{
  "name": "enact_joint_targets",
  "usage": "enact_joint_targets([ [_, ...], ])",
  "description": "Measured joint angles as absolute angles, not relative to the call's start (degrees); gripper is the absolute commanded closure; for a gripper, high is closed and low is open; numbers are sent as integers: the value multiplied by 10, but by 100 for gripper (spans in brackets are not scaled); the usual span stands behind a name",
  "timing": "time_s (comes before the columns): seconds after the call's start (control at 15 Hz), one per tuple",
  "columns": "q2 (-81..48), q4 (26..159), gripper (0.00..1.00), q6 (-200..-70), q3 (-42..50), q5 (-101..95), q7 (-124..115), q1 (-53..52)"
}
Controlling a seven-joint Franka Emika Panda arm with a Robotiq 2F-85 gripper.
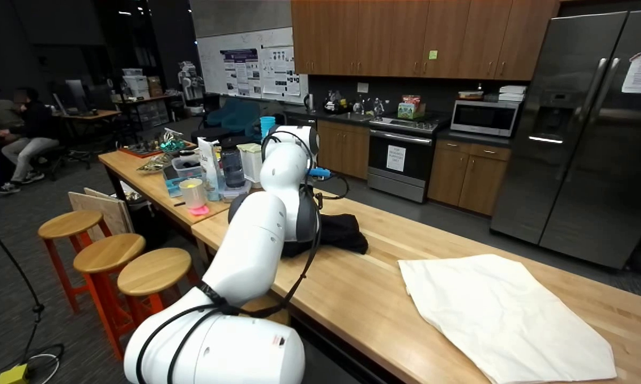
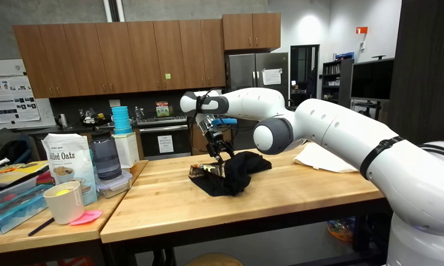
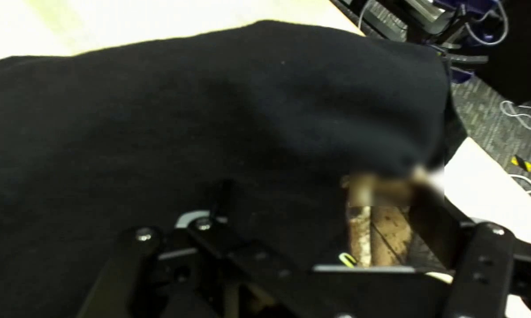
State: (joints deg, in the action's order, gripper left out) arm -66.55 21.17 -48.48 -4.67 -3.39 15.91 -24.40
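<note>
A crumpled black cloth point(image 2: 240, 171) with a colourful printed patch point(image 2: 212, 169) lies on the wooden table. It also shows in an exterior view point(image 1: 344, 233), partly behind the arm, and fills much of the wrist view point(image 3: 203, 110). My gripper point(image 2: 226, 158) points down at the cloth beside the printed patch. In the wrist view the fingers point(image 3: 325, 194) stand apart, with black cloth and the brown and cream print point(image 3: 387, 232) between and below them. I cannot tell whether the fingertips touch the cloth. In an exterior view the arm hides the gripper.
A white cloth point(image 1: 502, 314) lies flat on the table point(image 2: 163, 218) and also shows in an exterior view point(image 2: 323, 159). An adjoining table holds an oats bag point(image 2: 70, 162), a dark bottle point(image 2: 105, 155), a cup point(image 2: 64, 203) and containers. Stools point(image 1: 155, 271) stand alongside.
</note>
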Motion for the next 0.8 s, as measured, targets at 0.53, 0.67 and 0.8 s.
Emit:
enact_joint_targets([
  [0.53, -660, 212, 0, -471, -108, 67, 152, -218],
  [0.67, -658, 210, 0, -475, -109, 67, 155, -219],
  [0.8, -656, 209, 0, -482, -109, 66, 158, -221],
])
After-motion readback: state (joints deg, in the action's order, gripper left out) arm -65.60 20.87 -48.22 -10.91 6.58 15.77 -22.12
